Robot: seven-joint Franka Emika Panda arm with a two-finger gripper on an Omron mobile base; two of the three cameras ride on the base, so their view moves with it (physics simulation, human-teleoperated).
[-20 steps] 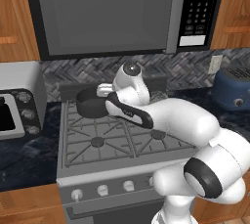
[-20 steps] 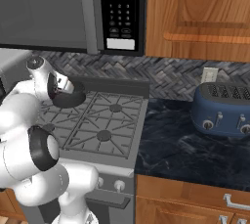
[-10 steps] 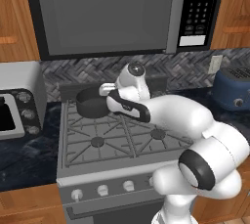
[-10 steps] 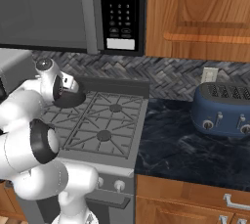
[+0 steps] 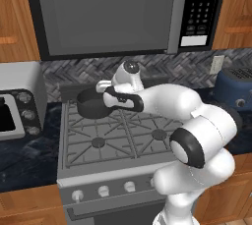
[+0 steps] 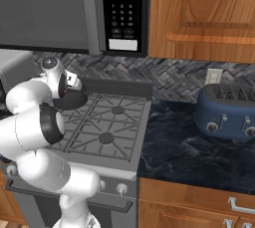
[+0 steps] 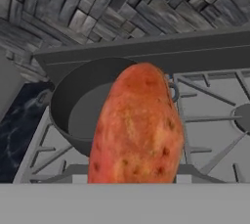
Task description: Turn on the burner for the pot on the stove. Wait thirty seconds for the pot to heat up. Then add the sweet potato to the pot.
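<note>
One small dark-grey round metal pot [image 5: 93, 106] sits on the rear-left burner of the grey four-burner gas stove [image 5: 123, 135], close under its raised back edge. One orange-red oblong sweet potato [image 7: 138, 127] is clamped in the gripper [image 5: 105, 89], hanging just beside the pot's rim; the other three burners lie bare.

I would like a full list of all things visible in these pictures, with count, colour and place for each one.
pot: one, dark grey, back left burner.
sweet potato: one, orange-red, held before the pot.
stove: one, grey, four burners, white knobs in front.
microwave: one, silver and black, above the stove.
toaster: one, blue, right counter.
toaster oven: one, silver, left counter.
outlet: one, white, on the backsplash.
gripper: one, by the pot, shut on the sweet potato.
</note>
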